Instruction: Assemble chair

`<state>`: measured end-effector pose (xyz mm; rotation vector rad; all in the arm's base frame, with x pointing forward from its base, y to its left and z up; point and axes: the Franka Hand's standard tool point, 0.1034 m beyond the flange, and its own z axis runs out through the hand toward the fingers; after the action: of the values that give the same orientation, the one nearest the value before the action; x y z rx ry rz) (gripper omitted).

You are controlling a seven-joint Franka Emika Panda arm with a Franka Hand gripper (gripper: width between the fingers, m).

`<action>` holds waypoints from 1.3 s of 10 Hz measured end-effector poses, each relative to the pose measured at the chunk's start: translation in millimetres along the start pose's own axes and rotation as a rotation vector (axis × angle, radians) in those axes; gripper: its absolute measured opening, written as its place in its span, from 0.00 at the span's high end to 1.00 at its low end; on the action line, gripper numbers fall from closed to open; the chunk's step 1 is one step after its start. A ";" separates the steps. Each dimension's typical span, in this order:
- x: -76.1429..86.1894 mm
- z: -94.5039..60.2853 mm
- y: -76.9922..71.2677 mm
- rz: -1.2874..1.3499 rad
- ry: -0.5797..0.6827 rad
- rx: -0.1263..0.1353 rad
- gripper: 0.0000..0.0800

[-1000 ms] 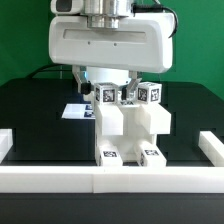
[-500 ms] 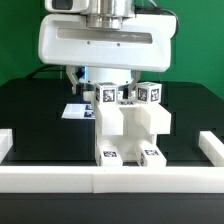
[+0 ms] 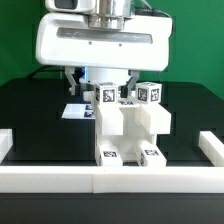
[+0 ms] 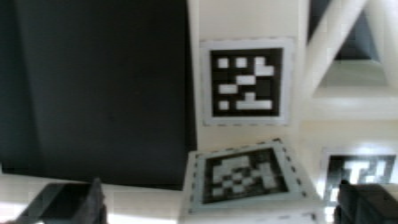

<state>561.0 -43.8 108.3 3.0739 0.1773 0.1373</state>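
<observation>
The chair [image 3: 128, 125] is a blocky white assembly standing at the middle of the black table, with tags on its two upper posts and on its front feet. My gripper [image 3: 100, 82] hangs just above and behind the post on the exterior view's left [image 3: 106, 97]. In the wrist view a tagged white block [image 4: 244, 175] and a longer tagged piece [image 4: 246, 80] lie between the dark fingers [image 4: 71, 203]. The gripper [image 4: 217, 205] is open, with a gap between each finger and the block. It holds nothing.
Long white border rails run along the front [image 3: 110, 178], the exterior view's left [image 3: 6, 140] and the exterior view's right [image 3: 212, 148]. The marker board [image 3: 74, 110] lies flat behind the chair on the exterior view's left. A green wall is at the back.
The hand has turned but stayed in about the same place. The chair has not moved.
</observation>
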 end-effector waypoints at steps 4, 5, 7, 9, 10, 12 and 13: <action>-0.3 0.3 0.3 0.045 -0.001 0.000 0.67; -0.4 0.3 0.2 0.060 -0.001 0.000 0.67; -0.4 0.4 0.2 0.220 -0.001 0.001 0.66; -0.5 0.5 0.1 0.364 -0.001 0.002 0.66; -0.5 0.5 0.1 0.428 -0.001 0.002 0.66; -0.5 0.7 0.0 0.571 -0.001 0.003 0.66; -0.5 0.7 0.0 0.643 -0.001 0.003 0.66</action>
<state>560.5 -43.9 107.6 3.0043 -0.8108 0.1590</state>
